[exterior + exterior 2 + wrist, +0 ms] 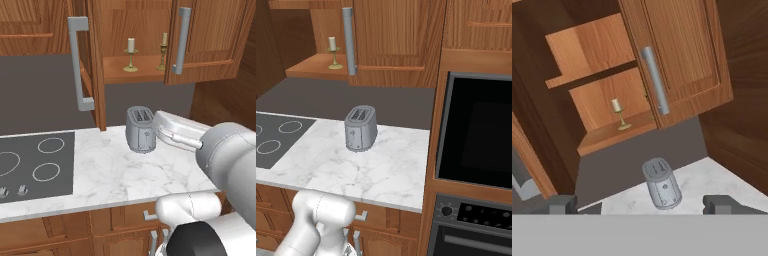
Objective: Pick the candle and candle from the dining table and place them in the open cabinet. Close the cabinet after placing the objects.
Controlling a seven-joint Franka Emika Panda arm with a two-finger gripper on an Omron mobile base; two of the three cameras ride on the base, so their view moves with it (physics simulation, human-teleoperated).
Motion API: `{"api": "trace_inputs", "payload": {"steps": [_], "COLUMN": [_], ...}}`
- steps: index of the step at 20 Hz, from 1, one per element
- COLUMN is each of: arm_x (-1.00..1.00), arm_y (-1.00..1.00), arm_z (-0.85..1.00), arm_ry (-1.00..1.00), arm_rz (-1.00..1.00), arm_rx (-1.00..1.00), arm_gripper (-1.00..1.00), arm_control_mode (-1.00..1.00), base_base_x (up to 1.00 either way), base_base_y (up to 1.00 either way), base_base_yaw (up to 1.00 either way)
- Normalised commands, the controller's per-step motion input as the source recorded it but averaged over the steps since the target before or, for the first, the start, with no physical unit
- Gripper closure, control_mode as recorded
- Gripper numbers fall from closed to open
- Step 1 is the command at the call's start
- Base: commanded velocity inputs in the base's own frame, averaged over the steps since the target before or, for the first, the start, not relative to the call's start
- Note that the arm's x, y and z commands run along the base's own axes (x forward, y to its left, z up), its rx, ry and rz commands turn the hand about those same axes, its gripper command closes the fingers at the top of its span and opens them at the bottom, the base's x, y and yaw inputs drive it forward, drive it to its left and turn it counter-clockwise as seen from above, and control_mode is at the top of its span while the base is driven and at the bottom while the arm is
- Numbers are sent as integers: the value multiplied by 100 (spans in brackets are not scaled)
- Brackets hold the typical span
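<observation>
Fingertips (562,204) of the dark two-finger gripper (643,205) stand spread and empty. Both brass candlesticks, 1 thick cream candle (131,54) and 1 thin tapered candle (163,51), already rest on the reddish-brown wall cabinet's shelf (120,74), so door-closing looks next, above the grey toaster (140,129).

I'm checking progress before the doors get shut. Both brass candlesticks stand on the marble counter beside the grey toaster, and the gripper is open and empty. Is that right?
Not quite. The brass candlestick with the short cream candle and the one with the thin tapered candle stand on the shelf of the open reddish-brown wooden cabinet, above the grey toaster; the left base view shows it. The gripper is open and empty.
</observation>
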Motion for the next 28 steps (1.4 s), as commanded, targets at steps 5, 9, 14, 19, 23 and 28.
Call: {"api": "trace_inputs", "payload": {"steps": [5,9,14,19,23,28], "arm_x": [-2,0,0,18,35,41], "arm_y": [41,39,32,21,29,34], "arm_z": [0,0,0,-7,-14,-16], "arm_ry": [0,0,0,-1,-5,-6], "arm_rz": [0,0,0,0,0,0], "arm_rx": [0,0,0,0,0,0], "arm_gripper": [-100,-100,-100,-100,-100,-100], "arm_control_mode": [-100,-100,-100,-100,-100,-100], "base_base_x": [0,0,0,0,0,0], "base_base_y": [0,0,0,0,0,0], "base_base_yaw": [0,0,0,0,0,0]}}
